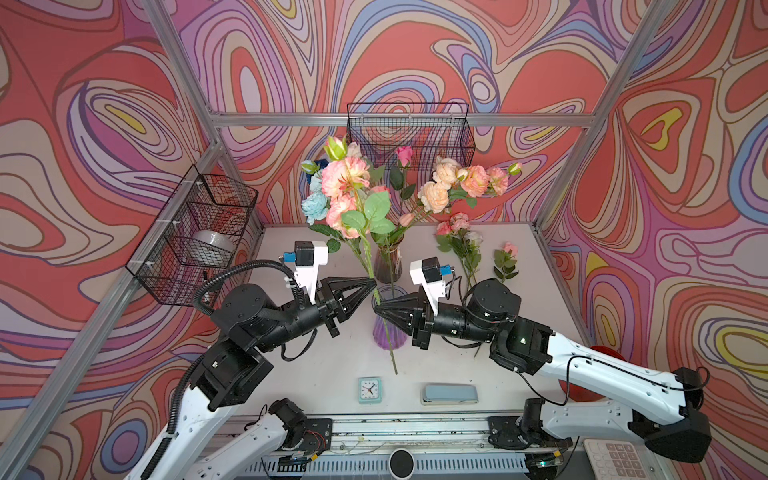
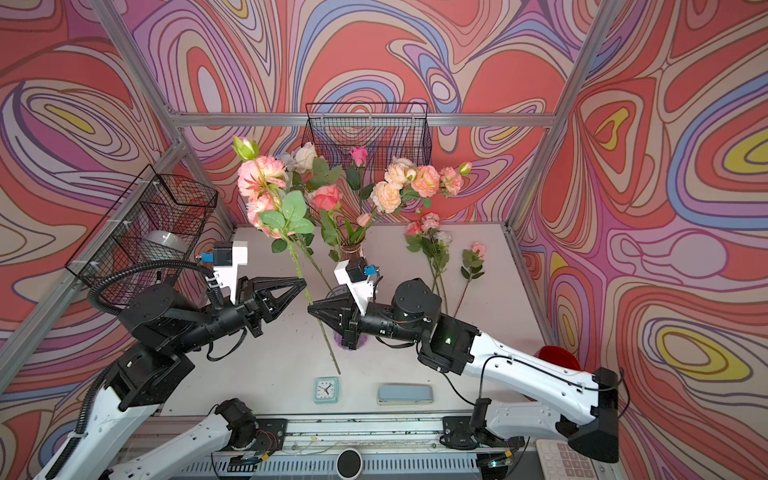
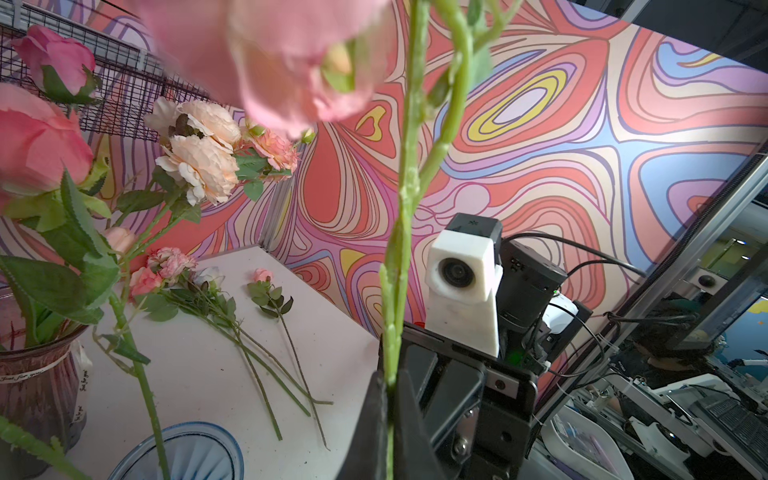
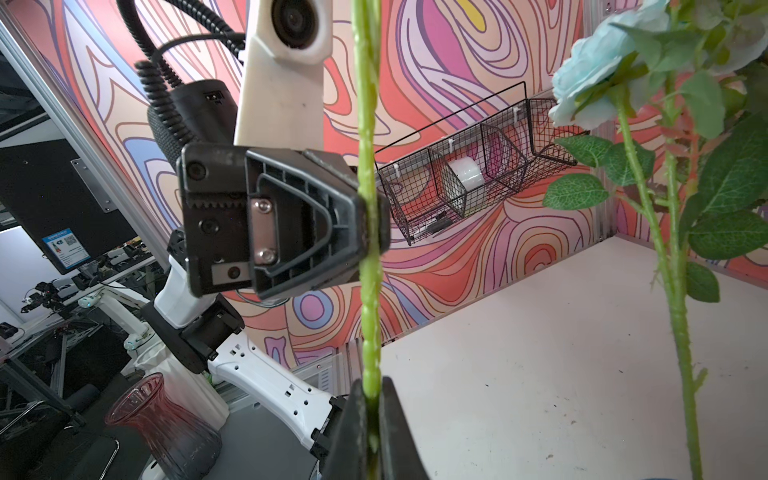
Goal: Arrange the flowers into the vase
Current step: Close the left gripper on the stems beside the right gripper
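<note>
White tabletop (image 1: 340, 365): above the front vase (image 1: 395, 345), left gripper (image 1: 373, 284) and right gripper (image 1: 376, 308) both pinch one pink rose stem (image 1: 366, 251), apparently a handover; next, one must release, the other lower it inside.

Ribbon (image 3: 37, 368) on the vase (image 3: 39, 409) seemingly reads "Just for you".

Pink flower (image 3: 270, 54) blurred near the lens; calculator (image 1: 615, 459) half off the edge
</note>
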